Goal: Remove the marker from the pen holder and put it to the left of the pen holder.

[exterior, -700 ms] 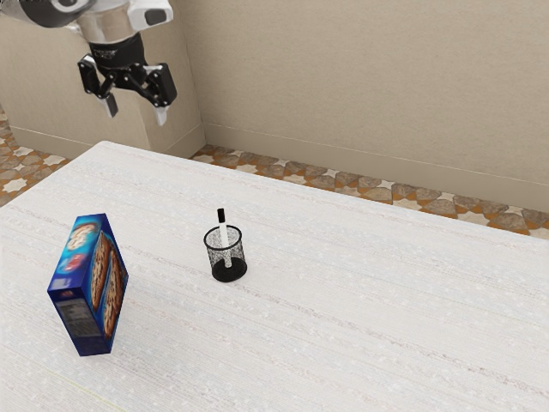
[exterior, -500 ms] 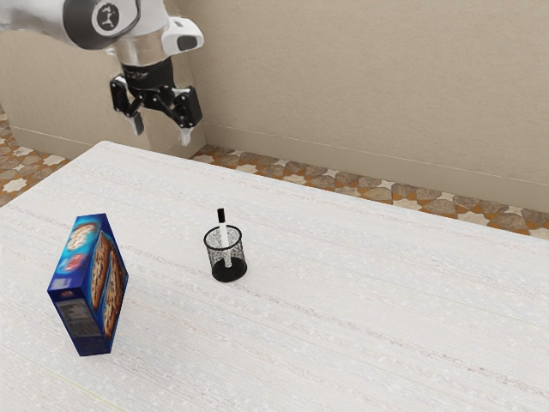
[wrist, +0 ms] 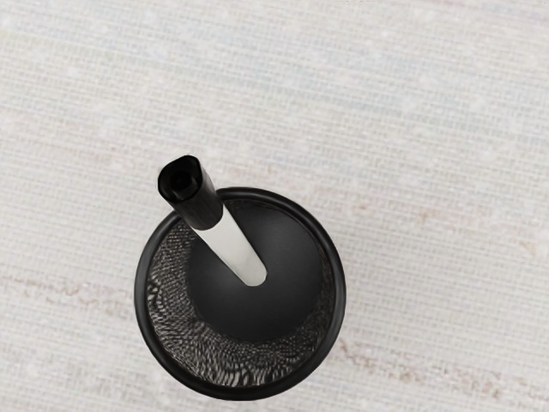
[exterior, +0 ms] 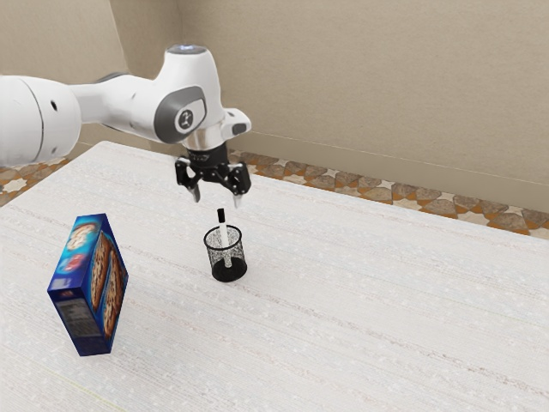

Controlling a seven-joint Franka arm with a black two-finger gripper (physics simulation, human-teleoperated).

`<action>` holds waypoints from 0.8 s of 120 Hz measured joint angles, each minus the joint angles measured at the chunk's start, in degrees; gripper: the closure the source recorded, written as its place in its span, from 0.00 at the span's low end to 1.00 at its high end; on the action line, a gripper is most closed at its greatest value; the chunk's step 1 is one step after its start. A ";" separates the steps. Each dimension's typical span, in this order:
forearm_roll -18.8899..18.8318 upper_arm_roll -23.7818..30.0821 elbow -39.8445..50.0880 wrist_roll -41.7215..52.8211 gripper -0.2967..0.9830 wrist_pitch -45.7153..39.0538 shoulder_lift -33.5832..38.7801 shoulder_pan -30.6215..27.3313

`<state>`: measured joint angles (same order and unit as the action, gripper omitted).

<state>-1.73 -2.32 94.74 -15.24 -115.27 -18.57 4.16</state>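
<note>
My gripper [exterior: 217, 201] is open above the pen holder, its two fingertips apart and pointing down on either side of the marker's capped end, slightly higher than it. The white marker [exterior: 223, 230] with a black cap leans inside the black mesh pen holder [exterior: 212, 257], cap up and sticking out over the rim. Seen from the hand, the marker [wrist: 230, 247] tilts across the round pen holder [wrist: 338, 296], its lower end on the holder's dark floor and its cap over the rim.
A blue cookie box [exterior: 89, 287] stands upright on the white table [exterior: 343, 326], toward the exterior view's left from the pen holder. The table's far edge runs behind the holder, with a wall beyond.
From the exterior view's upper left, my hand has come down and across to the pen holder, its fingers still apart. Marker, holder and box have stayed put.
</note>
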 joint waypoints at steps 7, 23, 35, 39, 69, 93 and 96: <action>0.35 -0.27 -0.89 -0.19 0.23 -1.21 -1.94 -0.44; 0.93 -0.36 -3.76 0.34 0.23 -3.09 -6.26 -2.23; 1.24 -0.15 -4.78 1.16 0.23 -3.84 -7.80 -2.73; 1.27 -0.17 -4.99 1.54 0.23 -4.02 -8.19 -2.78; 1.86 -0.07 -8.74 5.50 0.23 -4.77 -11.78 -4.38; 3.68 -0.25 -5.41 8.45 0.23 -7.43 -11.59 -4.43; 3.76 -0.26 -5.35 8.76 0.23 -7.65 -11.63 -4.42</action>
<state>2.02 -2.57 89.40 -6.48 -122.92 -30.20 -0.26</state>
